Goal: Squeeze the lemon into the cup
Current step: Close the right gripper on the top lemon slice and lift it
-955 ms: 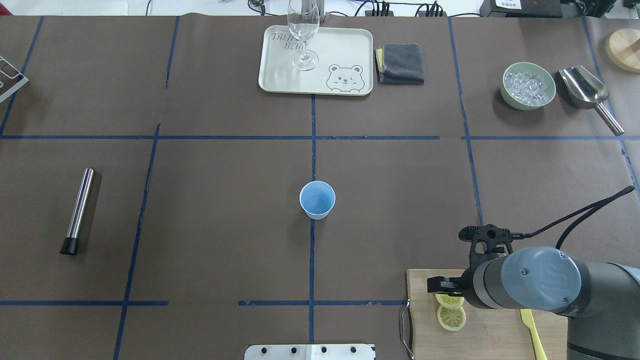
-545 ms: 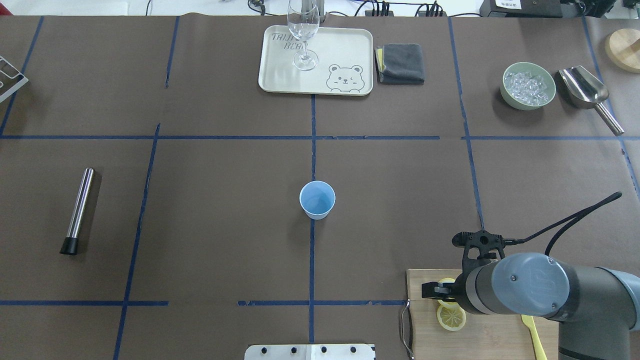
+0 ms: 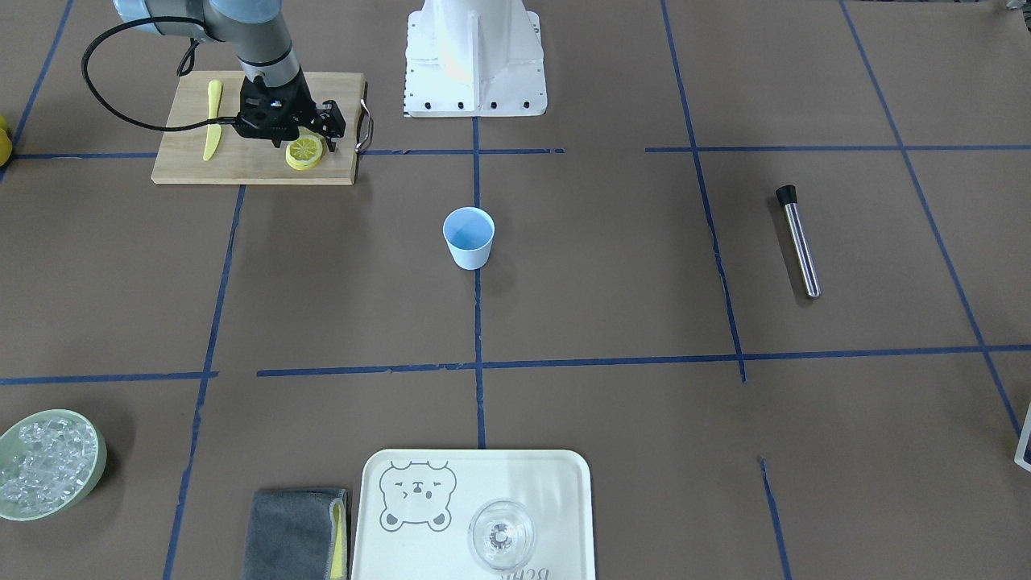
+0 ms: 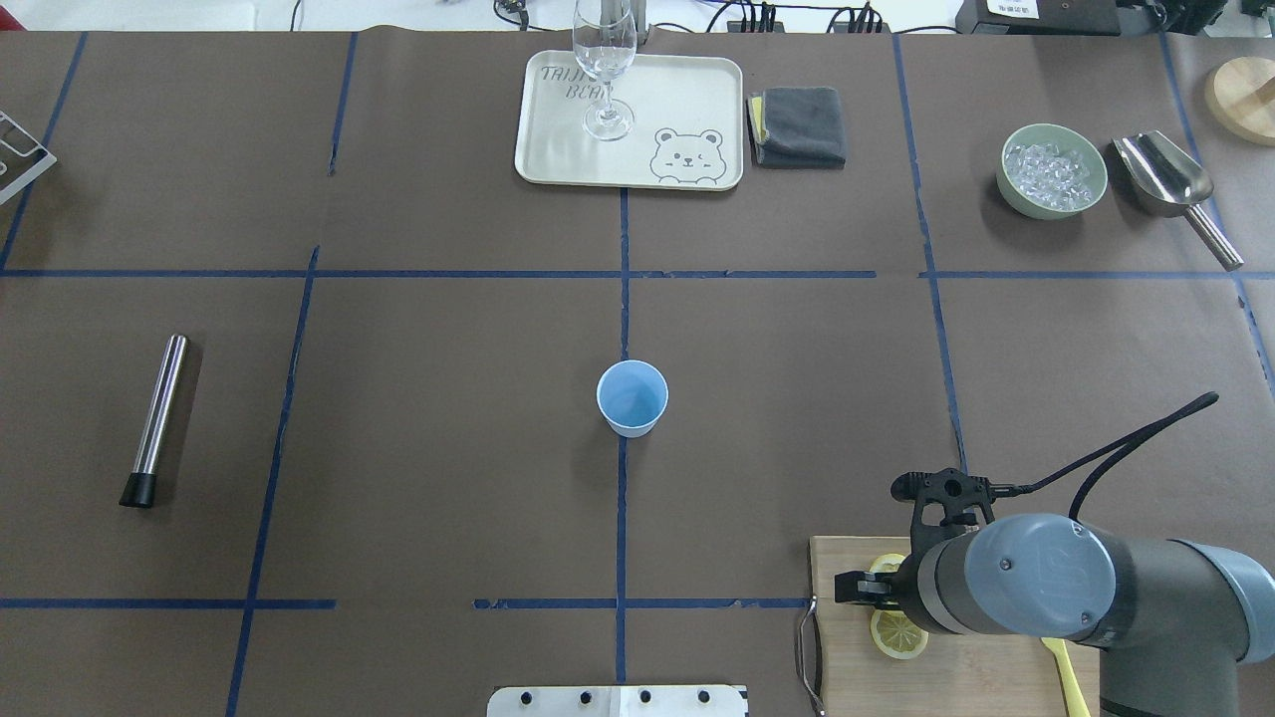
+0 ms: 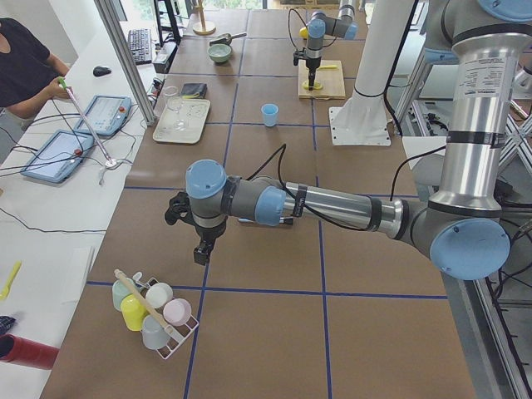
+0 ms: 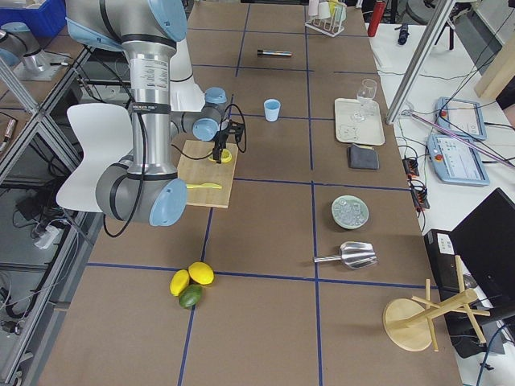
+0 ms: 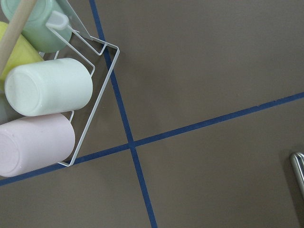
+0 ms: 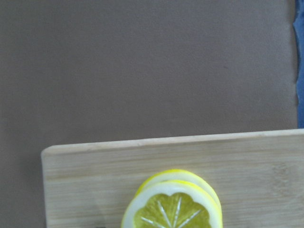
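Note:
Two lemon slices lie overlapping on the wooden cutting board at the robot's near right; they also show in the overhead view and the right wrist view. My right gripper hangs low over the slices, jaws apart on either side, holding nothing. The light blue cup stands upright and empty at the table's middle, well away from the board. My left gripper shows only in the exterior left view, above the table near a cup rack; I cannot tell if it is open or shut.
A yellow knife lies on the board. A steel muddler lies at the left. A tray with a clear glass, a grey cloth, a green bowl of ice and a scoop line the far side.
My right arm has moved left and back toward the robot over the cutting board, and its wrist now covers more of the far lemon slice. The cup has not moved.

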